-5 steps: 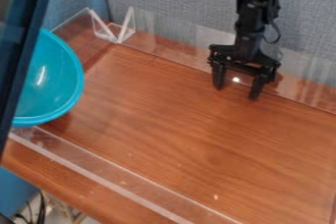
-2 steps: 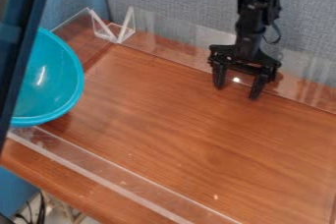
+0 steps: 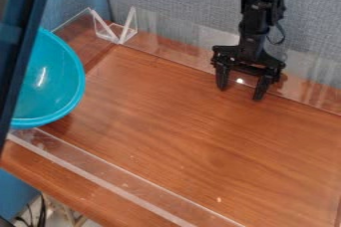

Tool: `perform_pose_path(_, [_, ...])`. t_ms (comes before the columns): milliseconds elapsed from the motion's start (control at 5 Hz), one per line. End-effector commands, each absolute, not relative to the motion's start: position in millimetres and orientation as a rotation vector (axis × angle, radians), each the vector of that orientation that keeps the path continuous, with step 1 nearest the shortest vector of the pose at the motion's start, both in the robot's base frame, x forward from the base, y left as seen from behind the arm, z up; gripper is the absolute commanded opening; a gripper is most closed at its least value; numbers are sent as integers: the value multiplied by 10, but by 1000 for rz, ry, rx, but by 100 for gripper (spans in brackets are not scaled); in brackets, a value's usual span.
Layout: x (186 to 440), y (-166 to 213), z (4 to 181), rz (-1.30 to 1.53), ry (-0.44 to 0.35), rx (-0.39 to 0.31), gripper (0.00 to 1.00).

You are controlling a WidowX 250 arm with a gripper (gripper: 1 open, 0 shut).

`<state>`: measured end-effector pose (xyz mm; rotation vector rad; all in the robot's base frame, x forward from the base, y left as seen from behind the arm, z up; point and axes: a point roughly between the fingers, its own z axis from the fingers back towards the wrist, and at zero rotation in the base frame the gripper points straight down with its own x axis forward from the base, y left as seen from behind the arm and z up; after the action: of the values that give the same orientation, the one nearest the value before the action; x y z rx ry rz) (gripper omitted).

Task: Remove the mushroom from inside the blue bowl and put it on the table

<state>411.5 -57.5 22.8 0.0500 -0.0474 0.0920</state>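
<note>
The hand (image 3: 245,76) is seen near the far right corner of the table (image 3: 186,131), hanging from a black arm (image 3: 256,12) that comes down from the top of the view. Its fingers (image 3: 261,89) are pointed straight down and are spread wide apart, with nothing gripped between them; a small bright patch is visible in the gap, but what it is cannot be told. The fingertips are held low, close to the wood, though whether the surface is touched cannot be judged.

The blue bowl (image 3: 51,77) is placed at the left edge of the table, well apart from the hand, and is partly cut off by a dark vertical bar (image 3: 27,32) in the foreground. Its glossy inside is turned toward the camera, and no mushroom can be made out in the part that is shown.

The table is bordered by low clear walls (image 3: 120,186), and a folded clear stand (image 3: 114,27) is set at the far left corner, against a grey backdrop (image 3: 160,2)
</note>
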Motion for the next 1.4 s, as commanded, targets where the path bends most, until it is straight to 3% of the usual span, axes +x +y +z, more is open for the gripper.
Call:
perform_pose_path(0, [4147,-531,340,113,-84,57,100])
perform_pose_path(1200, [4154,-438,334,177,-95,75,100])
